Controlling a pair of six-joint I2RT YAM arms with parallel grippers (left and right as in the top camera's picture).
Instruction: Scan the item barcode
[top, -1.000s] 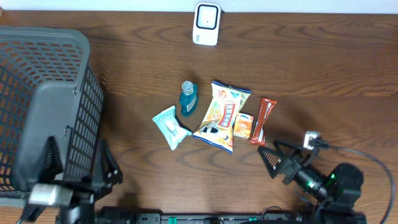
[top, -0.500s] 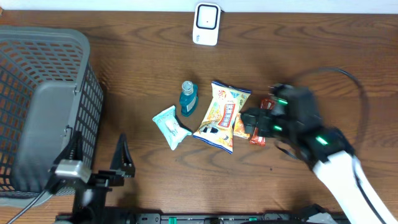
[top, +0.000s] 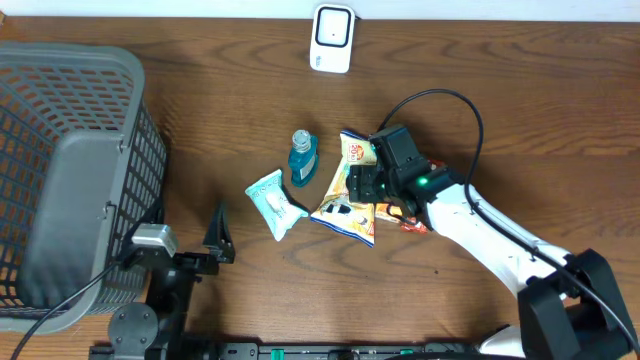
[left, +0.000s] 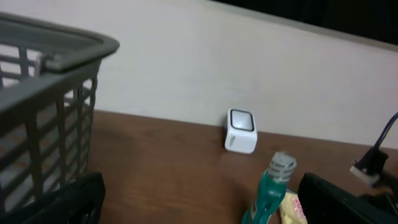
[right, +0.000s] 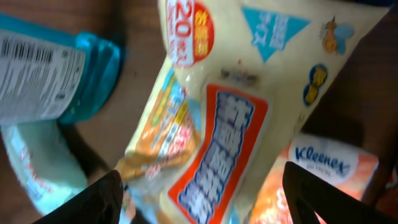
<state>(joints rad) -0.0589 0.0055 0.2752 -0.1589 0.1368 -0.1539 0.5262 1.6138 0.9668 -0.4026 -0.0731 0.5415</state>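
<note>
When the right arm swung in: it had left the near edge of the table, crossed to the cluster of goods and come down over the snack bag (top: 343, 212)
Right claw (right: 211, 190): spread, one finger on either side of the bag's printed face; whether the pads touched the wrapper could not be told, and nothing was pinched
Snack bag: flat on the table in the middle of the cluster, just beside the blue bottle (top: 303, 160) on one side and the orange tissue pack (right: 329, 168) on the other, partly under the claw
Barcode: none showed on the bag's upper face, so it probably sat underneath
Scanner (top: 331, 38): upright at the far edge, well apart from the bag
Left claw (left: 202, 208): spread wide and empty, well above the table by the basket (top: 70, 170); it had crept a little toward the middle
Meaning for the task: the reach looked finished and the grasp about to begin; lifting, turning and showing the bag to the scanner were all still to do
Risk: the tissue pack lay so close that a finger could catch it
</note>
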